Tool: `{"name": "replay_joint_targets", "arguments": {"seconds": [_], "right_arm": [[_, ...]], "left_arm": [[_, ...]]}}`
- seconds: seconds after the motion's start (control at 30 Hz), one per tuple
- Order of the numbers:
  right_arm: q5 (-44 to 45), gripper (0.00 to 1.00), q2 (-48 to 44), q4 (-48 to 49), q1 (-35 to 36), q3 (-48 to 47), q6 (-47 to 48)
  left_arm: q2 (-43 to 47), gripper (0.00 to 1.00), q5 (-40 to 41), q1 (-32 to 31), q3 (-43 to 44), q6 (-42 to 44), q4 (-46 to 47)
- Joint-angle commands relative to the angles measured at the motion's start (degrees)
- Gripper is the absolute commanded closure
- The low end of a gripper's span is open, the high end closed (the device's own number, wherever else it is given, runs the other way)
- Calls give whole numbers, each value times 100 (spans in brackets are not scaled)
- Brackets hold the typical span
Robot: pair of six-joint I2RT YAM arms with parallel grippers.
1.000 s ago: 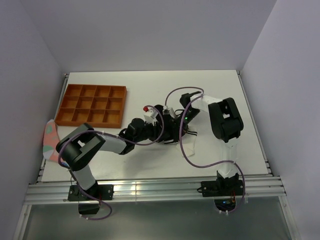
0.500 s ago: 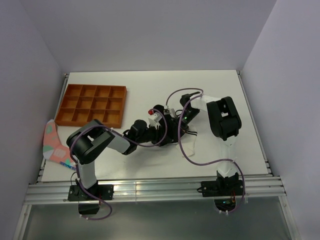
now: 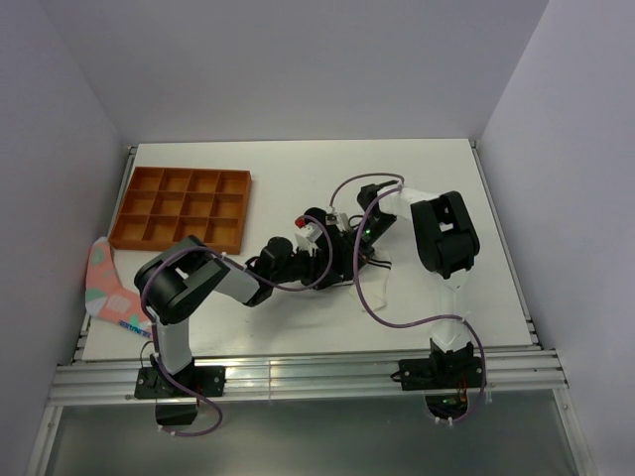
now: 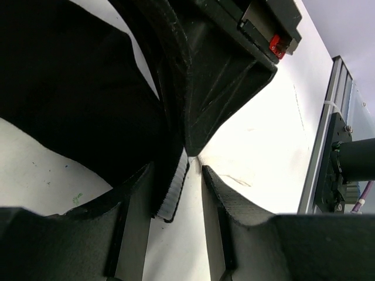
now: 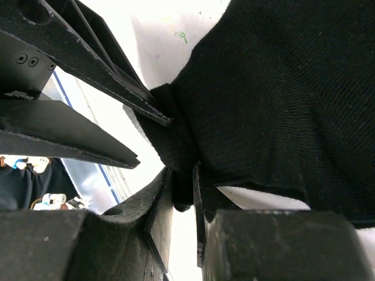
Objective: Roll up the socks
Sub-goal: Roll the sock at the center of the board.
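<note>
The black sock point(image 5: 281, 88) lies on the white table at mid-table, under both grippers. My right gripper point(image 5: 181, 175) is shut on a bunched fold of it. My left gripper point(image 4: 179, 175) is open; the black sock's cuff with its white ribbed stripe point(image 4: 176, 187) lies between the fingers against the left finger point(image 4: 137, 216), apart from the right one. The grippers meet tip to tip in the top view point(image 3: 329, 256). The white sock point(image 3: 376, 288) lies just near-right of them, partly hidden by a cable.
An orange compartment tray point(image 3: 184, 208) stands at the back left. A pink fabric piece with teal patches point(image 3: 99, 283) hangs over the table's left edge. Purple cables loop over the middle. A metal rail point(image 3: 308, 377) runs along the near edge.
The left arm's elbow has swung right and folded up, and its gripper has come down a little. The right arm has barely moved.
</note>
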State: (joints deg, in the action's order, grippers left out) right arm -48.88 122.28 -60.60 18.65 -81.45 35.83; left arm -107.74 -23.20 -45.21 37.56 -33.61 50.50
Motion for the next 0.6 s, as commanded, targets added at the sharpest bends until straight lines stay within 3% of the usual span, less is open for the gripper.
{"name": "replay_joint_targets", "arguments": {"seconds": [0.0, 0.2, 0.43, 0.53, 0.57], "right_arm": [[28, 100, 33, 171, -72, -231, -68], [37, 100, 7, 154, -90, -213, -50], [256, 99, -116, 407, -90, -38, -199], [414, 89, -230, 636, -99, 85, -305], [432, 77, -266, 689, -90, 172, -331]], "left_arm": [[-124, 58, -27, -23, 129, 144, -22], [-291, 60, 123, -23, 243, 135, -224], [-440, 77, 149, -14, 620, 73, -918], [-554, 91, 149, -14, 840, 65, -1454], [-581, 93, 184, -23, 893, 65, -1699]]}}
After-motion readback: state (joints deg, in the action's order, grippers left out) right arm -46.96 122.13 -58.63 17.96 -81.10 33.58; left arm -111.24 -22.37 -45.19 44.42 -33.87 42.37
